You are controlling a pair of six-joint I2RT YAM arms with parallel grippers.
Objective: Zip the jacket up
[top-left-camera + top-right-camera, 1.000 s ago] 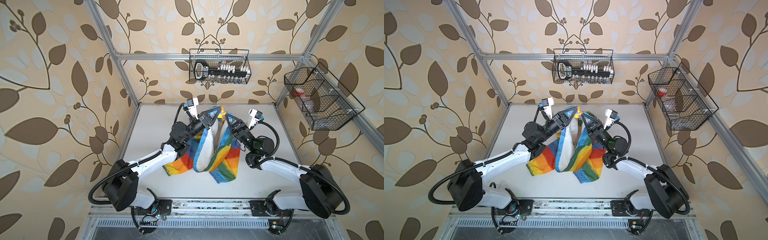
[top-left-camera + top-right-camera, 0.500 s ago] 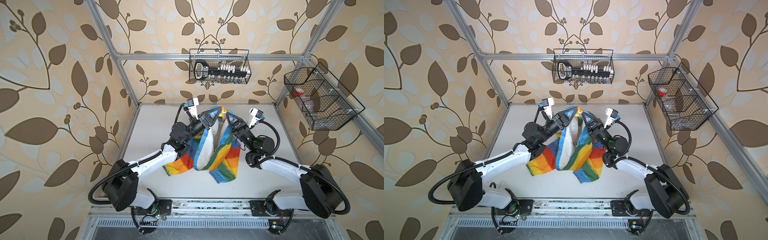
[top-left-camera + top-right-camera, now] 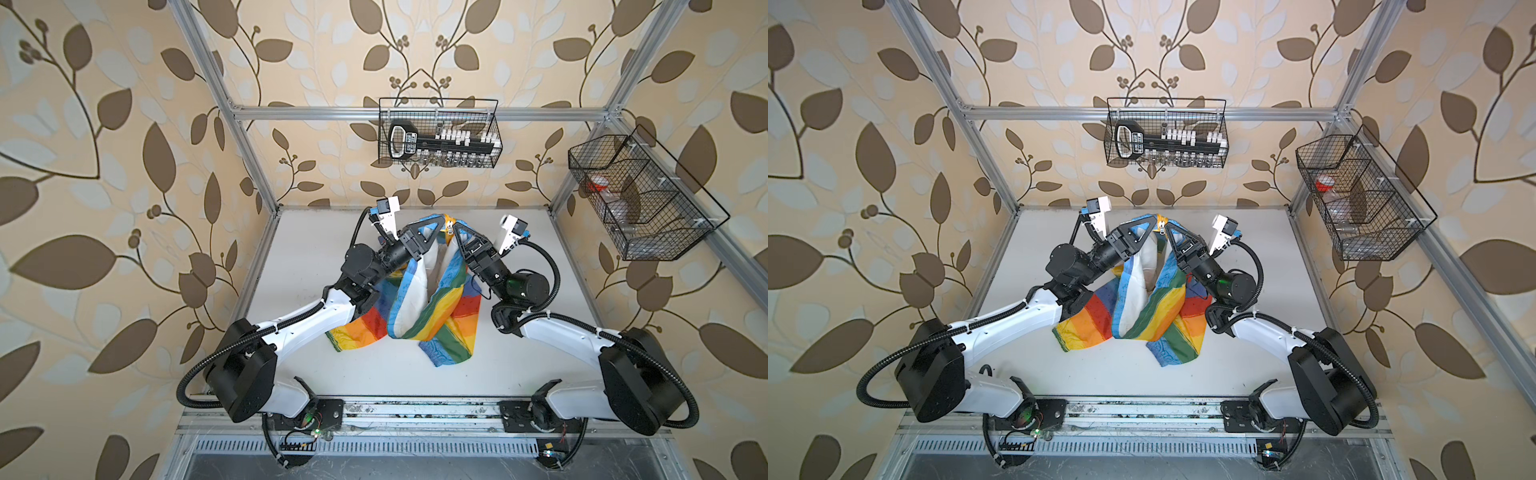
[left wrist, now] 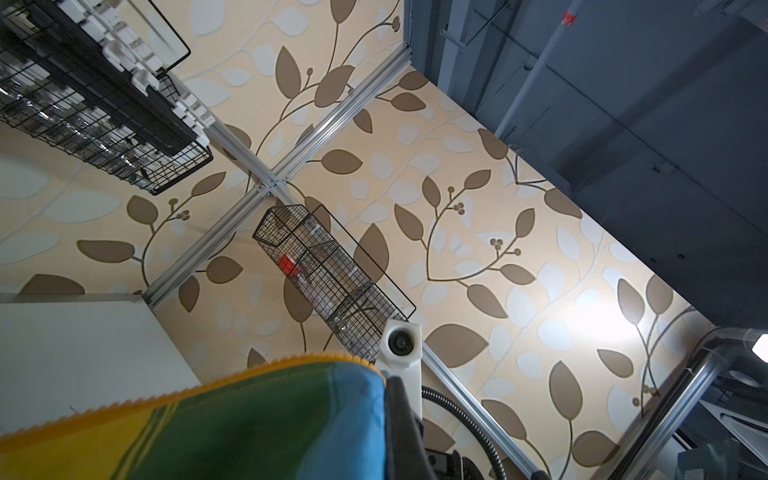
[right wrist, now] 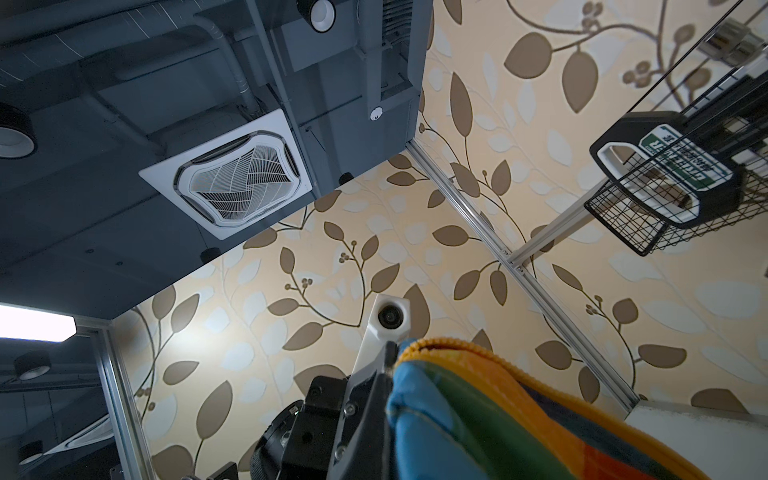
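As we hold the jacket (image 3: 432, 316) up, our left gripper (image 3: 440, 226) is clamped on its top edge. Our right gripper (image 3: 455, 228) pinches it alongside.

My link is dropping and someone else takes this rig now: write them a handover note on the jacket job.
Left gripper: shut on the jacket, at a raised front edge.
Right gripper: shut on the jacket's facing edge, tips nearly meeting.
Jacket: hangs from both over the table's far middle, lower part lying on the table.
Done: both edges lifted and brought together.
Left: front gapes, off-white lining showing; zip it.
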